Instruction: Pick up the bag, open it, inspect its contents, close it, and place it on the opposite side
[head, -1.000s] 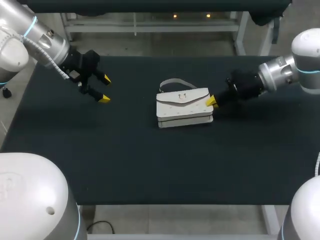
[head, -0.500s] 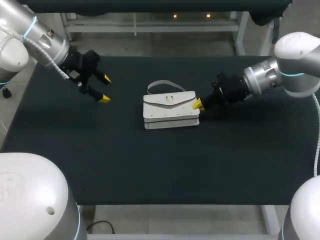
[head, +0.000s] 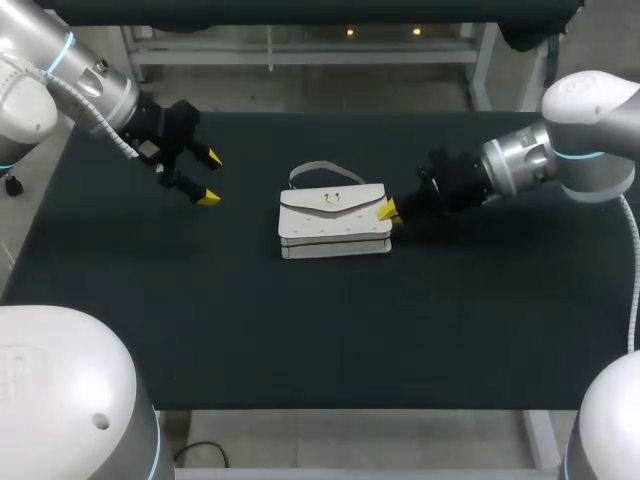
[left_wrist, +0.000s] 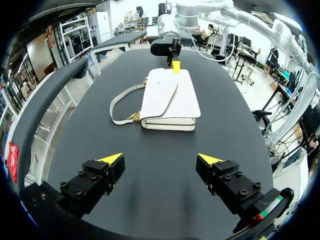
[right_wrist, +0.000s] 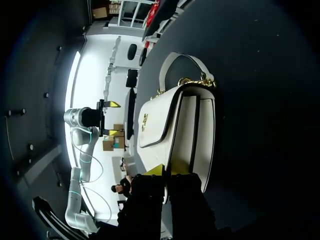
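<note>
The black desk (head: 300, 330) carries a white bag (head: 335, 225) lying flat near its middle, flap closed; the right hand (head: 387, 211) is clenched, its tips against the bag's end; the left hand (head: 210, 178) hovers released, well apart.

This place looks like a robotics laboratory, not a home or a shop. 2 industrial arms with grey and white shells, the left arm (head: 60, 80) and the right arm (head: 590, 110), come in over the left and right edges of 1 long table (head: 300, 330). The table has a plain black matte top, like a test bench. Cables run along both arms, and each wrist carries black tooling.
</note>
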